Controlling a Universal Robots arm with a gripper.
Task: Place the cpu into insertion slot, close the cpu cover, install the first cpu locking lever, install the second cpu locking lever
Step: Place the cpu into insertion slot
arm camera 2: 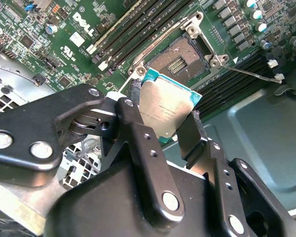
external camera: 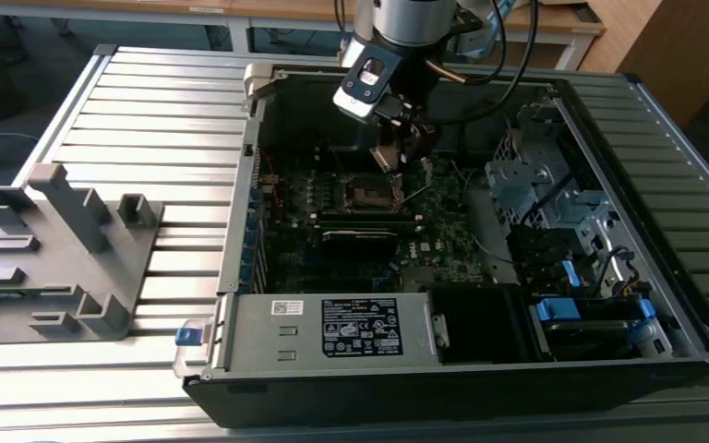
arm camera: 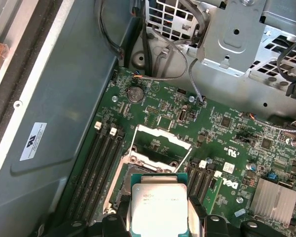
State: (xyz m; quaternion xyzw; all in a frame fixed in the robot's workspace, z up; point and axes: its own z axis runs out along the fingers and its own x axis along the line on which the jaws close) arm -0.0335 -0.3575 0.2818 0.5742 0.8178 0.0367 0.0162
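My jaws hold cpu (arm camera 2: 165, 111), over open slot (arm camera 2: 180, 59). If cpu tips, may land crooked, hurt slot.

Ribbed metal surface (external camera: 145, 106). Open computer case (external camera: 453, 399) sits on it; grey slotted fixture (external camera: 59, 249) lies beside it, toward the exterior view's left.

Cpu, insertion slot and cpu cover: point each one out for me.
cpu (arm camera 2: 165, 111): second wrist view, metal top.
insertion slot (arm camera 2: 180, 59): second wrist view, contact field.
cpu cover (arm camera: 162, 133): first wrist view, frame bar.
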